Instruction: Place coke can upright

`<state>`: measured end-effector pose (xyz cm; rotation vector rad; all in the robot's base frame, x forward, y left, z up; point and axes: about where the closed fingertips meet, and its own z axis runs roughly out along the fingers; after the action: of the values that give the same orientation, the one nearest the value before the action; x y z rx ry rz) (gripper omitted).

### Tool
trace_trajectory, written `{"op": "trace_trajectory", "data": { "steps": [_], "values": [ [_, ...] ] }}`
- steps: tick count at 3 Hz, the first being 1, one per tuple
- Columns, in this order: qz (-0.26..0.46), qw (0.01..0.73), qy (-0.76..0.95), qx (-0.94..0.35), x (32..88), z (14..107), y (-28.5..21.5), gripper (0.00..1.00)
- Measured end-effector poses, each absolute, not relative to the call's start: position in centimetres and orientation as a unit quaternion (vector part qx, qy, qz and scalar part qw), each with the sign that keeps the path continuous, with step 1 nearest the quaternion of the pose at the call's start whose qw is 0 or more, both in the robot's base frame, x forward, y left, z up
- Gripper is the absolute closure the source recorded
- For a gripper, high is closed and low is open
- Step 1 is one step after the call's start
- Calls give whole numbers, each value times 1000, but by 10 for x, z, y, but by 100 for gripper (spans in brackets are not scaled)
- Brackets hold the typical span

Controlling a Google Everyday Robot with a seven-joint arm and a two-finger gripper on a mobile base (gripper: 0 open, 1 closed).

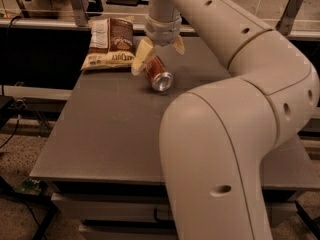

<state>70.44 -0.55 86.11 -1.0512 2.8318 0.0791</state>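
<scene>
Item 1: coke can (pixel 159 74), red with a silver end, lying on its side on the grey table (pixel 105 134), in the far half of the top, its silver end turned toward the camera and slightly right, its body pointing away toward the far edge. Not upright. Item 2: gripper (pixel 158 59), cream-coloured, 2 fingers, hanging from the wrist directly above the far end of the can. The fingers stand apart: the left-hand one in view (pixel 141 57) slopes down to the table just beside the can's side, and whether it touches the can cannot be told; the other (pixel 178 44) sits higher and off to the opposite side, clear of the can. Nothing is clamped between them. Item 3: arm (pixel 235 114), white, thick-jointed, filling the right and lower part of the view, rising from the near foreground, bending at the right and reaching back across to the wrist at the top centre; it hides the right part of the table. Item 4: chip bag (pixel 111 44), brown and cream, standing upright at the far left corner of the table, near the gripper's lower finger but apart from the can. Item 5: drawer front (pixel 100 211) under the near edge of the table. Item 6: speckled floor (pixel 15 159) at left, with dark cables running across it.
</scene>
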Motion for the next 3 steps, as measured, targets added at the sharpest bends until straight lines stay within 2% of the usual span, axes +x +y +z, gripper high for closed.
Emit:
{"op": "trace_trajectory", "data": {
  "steps": [1, 3],
  "values": [
    [24, 58, 934, -351, 709, 859, -2, 18],
    [15, 61, 926, -372, 712, 864, 5, 64]
  ]
}}
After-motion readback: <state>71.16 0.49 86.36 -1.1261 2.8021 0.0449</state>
